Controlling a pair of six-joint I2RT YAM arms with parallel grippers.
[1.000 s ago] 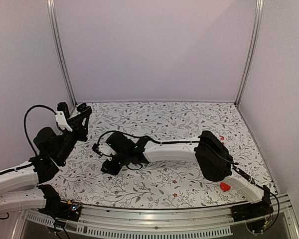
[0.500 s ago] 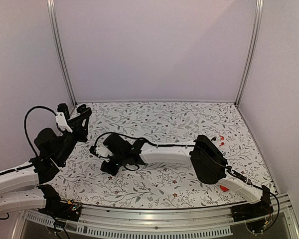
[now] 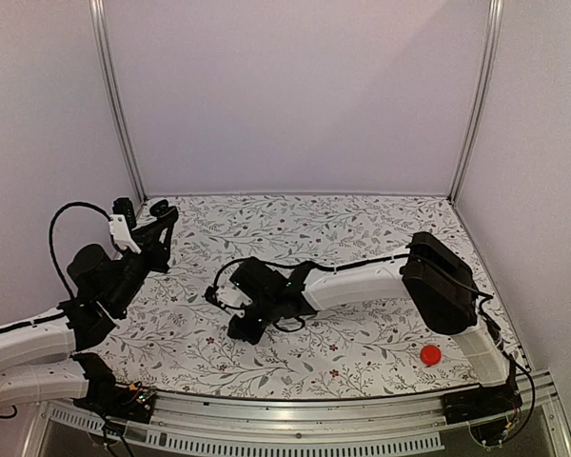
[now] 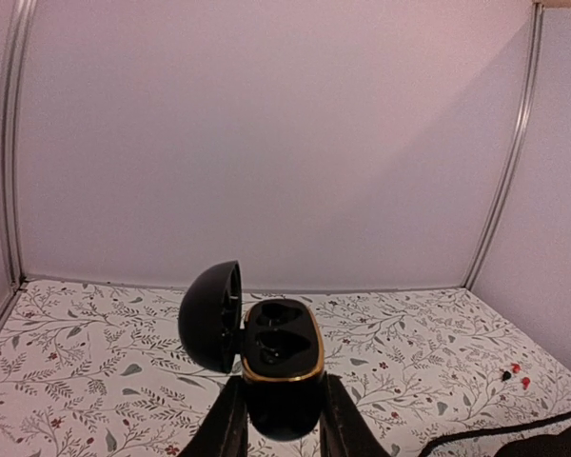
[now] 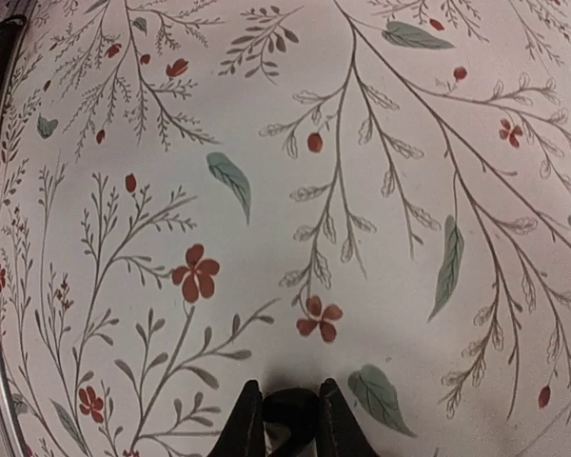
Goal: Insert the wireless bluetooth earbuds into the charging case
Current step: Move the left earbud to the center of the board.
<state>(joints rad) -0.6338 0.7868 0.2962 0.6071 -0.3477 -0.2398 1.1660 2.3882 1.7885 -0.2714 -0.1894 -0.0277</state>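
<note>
Two fingers of my right gripper (image 5: 288, 424) pinch small dark earbud (image 5: 290, 407), low over table (image 5: 266, 238). My left gripper (image 4: 281, 428) clamps case (image 4: 284, 357), lid open, raised at far left. Risk: thin pinch, bud slips or twists, misses socket. Versus second ago: right arm shifted rightward, disc (image 3: 430, 355) uncovered.

— What do we see changed over the past second?

— We see the right arm's black two-finger gripper (image 3: 245, 330) swung rightward across the flower-printed table cover (image 3: 362, 228). Its jaws have drawn in from part-open to pinch a small dark object (image 5: 290, 414).

— And behind it?

— Its bulky black elbow (image 3: 443, 284) has shifted right and back. The flat red plastic disc (image 3: 430, 355), half hidden from us before, now shows whole.
</note>
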